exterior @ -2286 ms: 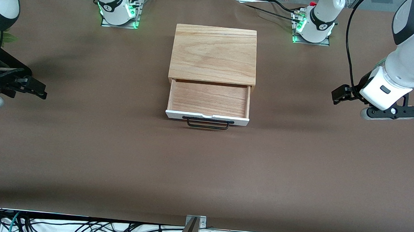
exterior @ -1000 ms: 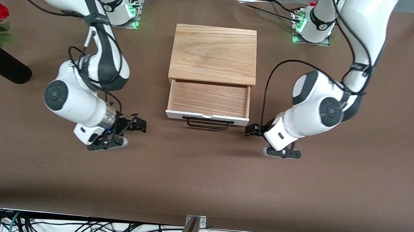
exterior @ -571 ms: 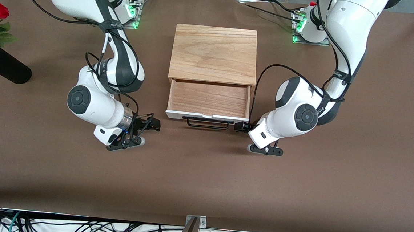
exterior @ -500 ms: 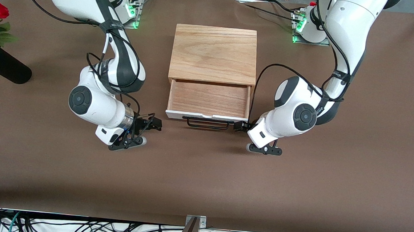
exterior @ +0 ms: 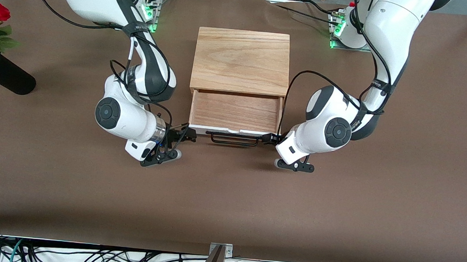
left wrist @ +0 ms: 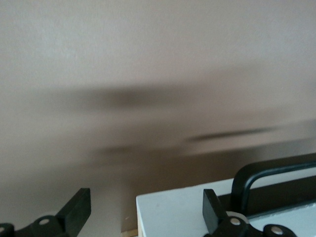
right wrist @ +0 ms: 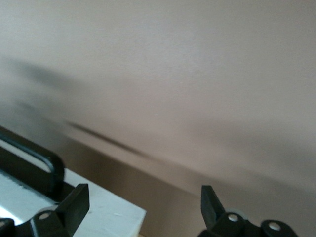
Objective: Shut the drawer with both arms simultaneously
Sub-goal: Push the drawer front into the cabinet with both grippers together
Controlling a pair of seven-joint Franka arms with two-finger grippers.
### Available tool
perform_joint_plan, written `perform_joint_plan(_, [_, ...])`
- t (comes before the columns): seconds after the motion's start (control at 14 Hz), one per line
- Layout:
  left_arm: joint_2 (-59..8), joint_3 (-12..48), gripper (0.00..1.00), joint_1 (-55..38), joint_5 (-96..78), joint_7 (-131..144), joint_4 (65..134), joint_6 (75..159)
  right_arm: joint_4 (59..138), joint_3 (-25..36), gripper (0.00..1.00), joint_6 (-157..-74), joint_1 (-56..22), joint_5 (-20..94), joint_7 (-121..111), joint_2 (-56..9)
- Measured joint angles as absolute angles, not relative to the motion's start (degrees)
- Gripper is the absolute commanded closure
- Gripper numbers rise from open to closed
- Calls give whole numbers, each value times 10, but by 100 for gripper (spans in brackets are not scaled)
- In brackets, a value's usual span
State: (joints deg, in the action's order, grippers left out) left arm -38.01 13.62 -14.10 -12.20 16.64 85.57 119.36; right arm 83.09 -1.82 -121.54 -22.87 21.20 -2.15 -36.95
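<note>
On the brown desk (exterior: 229, 196), we saw both grippers flanking the open drawer (exterior: 235, 114).
Left gripper (exterior: 269, 138) and right gripper (exterior: 189, 134), jaws apart, straddled its white front's corners.

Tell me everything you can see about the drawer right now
The drawer is a shallow light-wood tray, empty, pulled out of its wooden box toward the front camera. Its white front panel carries a thin black wire handle. The left gripper and right gripper, both open, sit at the panel's two ends; contact is unclear.

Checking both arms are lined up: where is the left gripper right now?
The left gripper is open at the white front panel of the drawer, at the panel's corner toward the left arm's end.
</note>
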Motion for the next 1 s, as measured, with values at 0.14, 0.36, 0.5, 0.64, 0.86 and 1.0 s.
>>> perform_joint_plan(0.14, [-380,136,0,-141,-122,167,855,1187,831,-23,0,-1215,-236,218,-22,-370])
perform_joint_plan(0.36, [-380,135,0,-140,-122,167,852,1172,831,-24,0,-1215,-253,218,-22,-372])
perform_joint_plan(0.5, [-380,135,0,-140,-122,167,852,1164,832,-24,0,-1216,-259,218,-21,-377])
perform_joint_plan(0.64, [-380,135,0,-141,-122,168,851,1161,831,-24,0,-1216,-262,219,-21,-380])
perform_joint_plan(0.86, [-380,136,0,-141,-122,168,848,1144,832,-24,0,-1212,-270,219,-21,-384])
perform_joint_plan(1.0, [-378,137,0,-141,-122,168,847,1117,832,-24,0,-1192,-273,221,-21,-384])
